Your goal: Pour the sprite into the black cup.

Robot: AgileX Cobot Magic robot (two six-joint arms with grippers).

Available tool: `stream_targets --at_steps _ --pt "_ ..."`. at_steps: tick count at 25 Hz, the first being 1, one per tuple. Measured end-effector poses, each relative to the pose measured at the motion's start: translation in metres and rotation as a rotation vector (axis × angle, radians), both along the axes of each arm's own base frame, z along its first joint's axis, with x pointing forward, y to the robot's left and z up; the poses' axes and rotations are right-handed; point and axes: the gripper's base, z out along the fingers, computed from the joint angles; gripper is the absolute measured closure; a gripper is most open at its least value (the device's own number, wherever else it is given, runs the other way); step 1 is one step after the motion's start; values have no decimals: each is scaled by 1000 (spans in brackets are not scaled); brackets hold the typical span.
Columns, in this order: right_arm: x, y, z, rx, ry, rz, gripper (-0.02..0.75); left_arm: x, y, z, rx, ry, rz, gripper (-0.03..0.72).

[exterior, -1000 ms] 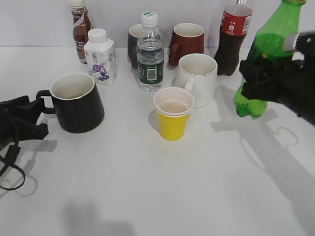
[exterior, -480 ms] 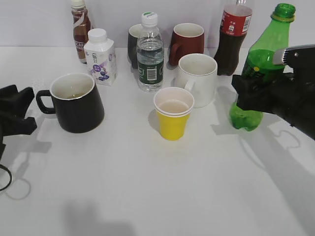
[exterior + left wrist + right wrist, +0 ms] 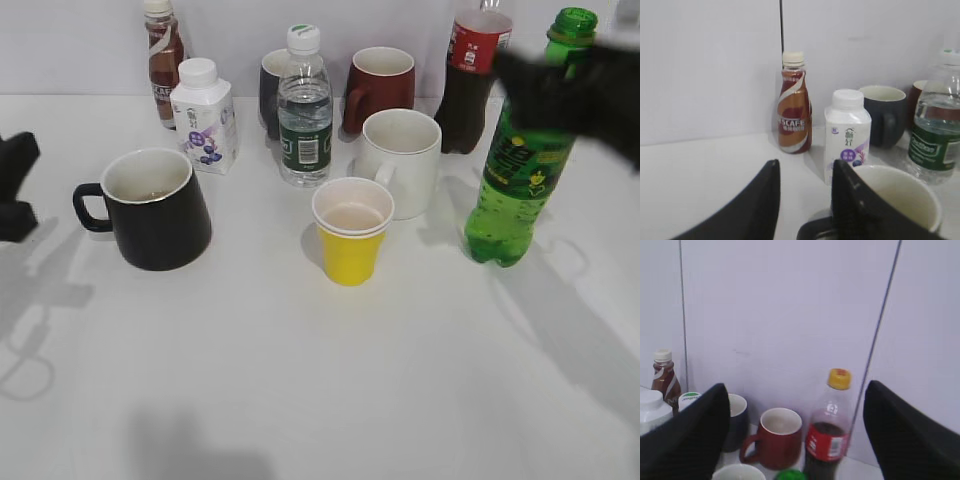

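Exterior view: sprite (image 3: 518, 175) upright on table (image 3: 300, 380), right of yellow cup (image 3: 351, 243); black cup (image 3: 155, 207) at left. Right claw (image 3: 795, 440) spread wide, empty; left claw (image 3: 805, 200) also parted.

Sprite (image 3: 517, 170) green, yellow-green label; black cup (image 3: 155, 208), white interior.

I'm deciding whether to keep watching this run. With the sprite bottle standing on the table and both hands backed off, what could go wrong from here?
1. The sprite stands capped beside the white mug and cola bottle; the right hand, open just above it, could knock it over.
2. The left hand sits open near the black cup; a careless move could shove it.
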Motion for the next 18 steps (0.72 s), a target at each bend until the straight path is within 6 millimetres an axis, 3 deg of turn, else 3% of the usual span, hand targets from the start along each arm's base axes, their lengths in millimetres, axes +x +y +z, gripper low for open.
stream_targets --at_steps 3,5,9,13,18 --pt "-9 0 50 -29 -46 32 111 -9 4 28 5 110 17 410" --pt "-21 -2 80 -60 -85 48 111 -20 6 58 2 179 15 410" --pt "-58 -15 119 -114 -101 40 111 -63 17 113 23 199 -8 410" --pt "-102 -34 131 -145 17 5 111 -109 31 138 67 199 -4 410" --pt "-162 -59 117 -191 315 -24 112 -154 45 127 114 314 7 410"
